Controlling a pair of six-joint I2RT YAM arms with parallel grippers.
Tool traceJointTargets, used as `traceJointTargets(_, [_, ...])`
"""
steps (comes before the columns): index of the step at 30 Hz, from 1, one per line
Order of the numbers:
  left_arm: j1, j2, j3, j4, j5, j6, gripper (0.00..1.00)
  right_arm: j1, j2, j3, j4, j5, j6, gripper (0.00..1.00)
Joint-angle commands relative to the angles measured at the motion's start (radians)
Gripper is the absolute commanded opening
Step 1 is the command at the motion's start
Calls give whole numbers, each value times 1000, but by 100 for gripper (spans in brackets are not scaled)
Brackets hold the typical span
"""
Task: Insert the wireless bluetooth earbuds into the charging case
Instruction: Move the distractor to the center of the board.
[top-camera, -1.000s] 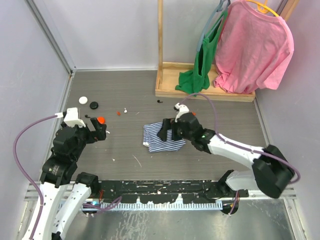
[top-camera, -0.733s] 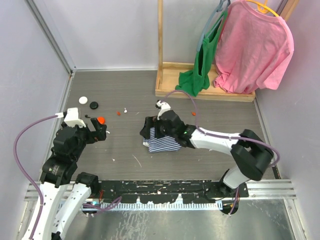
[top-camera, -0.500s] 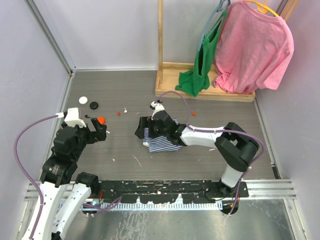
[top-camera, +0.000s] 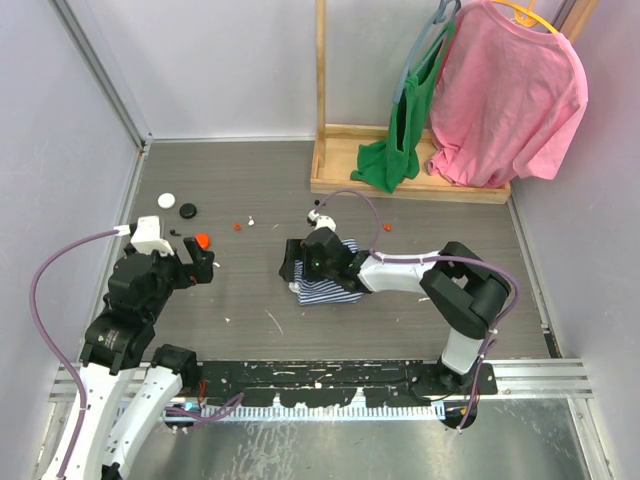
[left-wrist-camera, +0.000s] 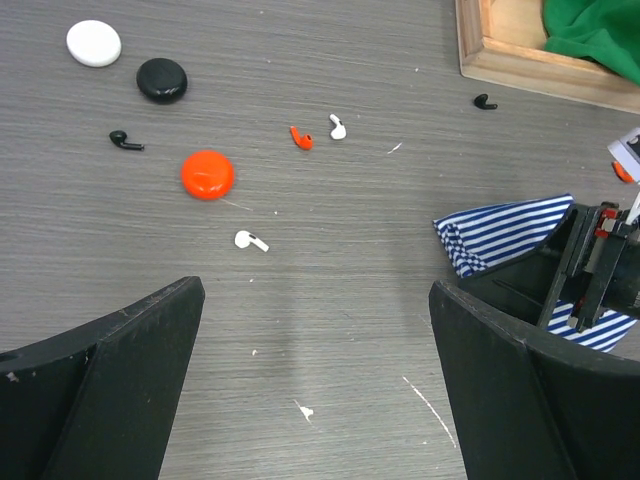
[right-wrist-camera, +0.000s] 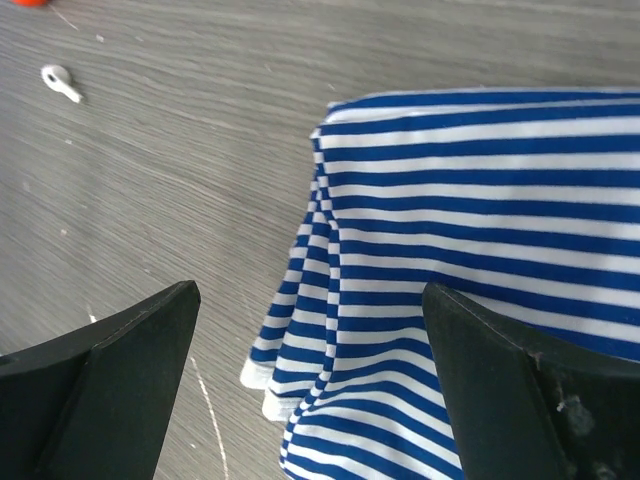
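Three round charging cases lie at the left: white (left-wrist-camera: 94, 43), black (left-wrist-camera: 161, 79) and red (left-wrist-camera: 207, 173). Earbuds are scattered on the table: a white one (left-wrist-camera: 250, 240) just below the red case, a red one (left-wrist-camera: 300, 137) beside another white one (left-wrist-camera: 337, 127), a black one (left-wrist-camera: 125, 140) and a black one (left-wrist-camera: 485, 101) by the wooden base. My left gripper (top-camera: 195, 262) hovers open and empty, short of the red case (top-camera: 202, 240). My right gripper (top-camera: 298, 263) hangs open over the left edge of the striped cloth (right-wrist-camera: 450, 250), holding nothing.
A folded blue-and-white striped cloth (top-camera: 325, 282) lies mid-table under the right arm. A wooden rack base (top-camera: 400, 185) with a green garment (top-camera: 395, 150) and a pink shirt (top-camera: 510, 95) stands at the back right. A red earbud (top-camera: 385, 228) lies right of the cloth.
The right arm has swung left and folded back, bringing its gripper from the cloth's right side to its left edge. The left arm has not moved.
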Motion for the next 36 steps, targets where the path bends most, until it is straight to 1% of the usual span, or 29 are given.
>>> traceJointTargets(1, [-6, -10, 4, 23, -2, 14, 98, -17, -47, -42, -55, 55, 31, 100])
traceJointTargets(8, [-5, -12, 3, 23, -6, 14, 98, -83, -127, -139, -101, 60, 49, 100])
traceJointTargets(16, [-5, -9, 1, 22, -7, 14, 98, -210, -262, -257, -150, 62, 39, 100])
traceJointTargets(28, [-7, -7, 1, 21, -9, 14, 98, -480, -451, -362, -229, 20, -30, 100])
traceJointTargets(36, [-12, -8, 1, 21, -12, 15, 98, -701, -505, -389, -251, -73, -48, 100])
